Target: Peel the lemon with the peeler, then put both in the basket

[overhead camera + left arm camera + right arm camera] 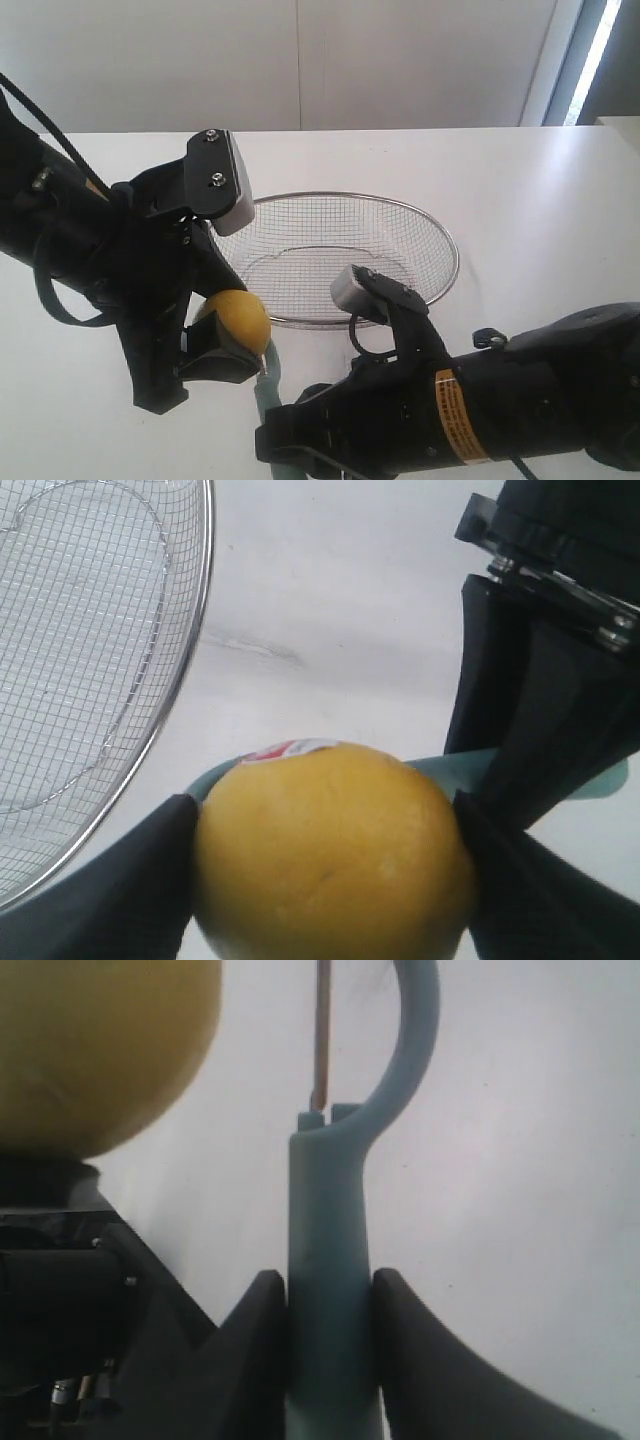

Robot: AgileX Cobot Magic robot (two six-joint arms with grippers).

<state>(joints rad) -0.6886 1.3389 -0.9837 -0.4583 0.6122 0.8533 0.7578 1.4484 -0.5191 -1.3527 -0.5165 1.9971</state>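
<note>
The bright yellow lemon (238, 317) hangs well above the white table, in front of the basket (440, 232), with my left gripper (222, 345) shut on it. In the left wrist view the lemon (335, 855) fills the gap between both black fingers (100, 890), and a red and white sticker shows on its far side. My right gripper (330, 1305) is shut on the pale teal handle of the peeler (330, 1250). The peeler's curved head and thin blade (322, 1035) stand beside the lemon (95, 1045), close to its skin. The teal peeler (266, 385) rises under the lemon in the exterior view.
The silver wire-mesh basket (195, 630) stands behind the two grippers with nothing in it. The right arm (500, 410) lies low across the front right of the white table (540, 190). The left arm (90, 250) comes in from the left.
</note>
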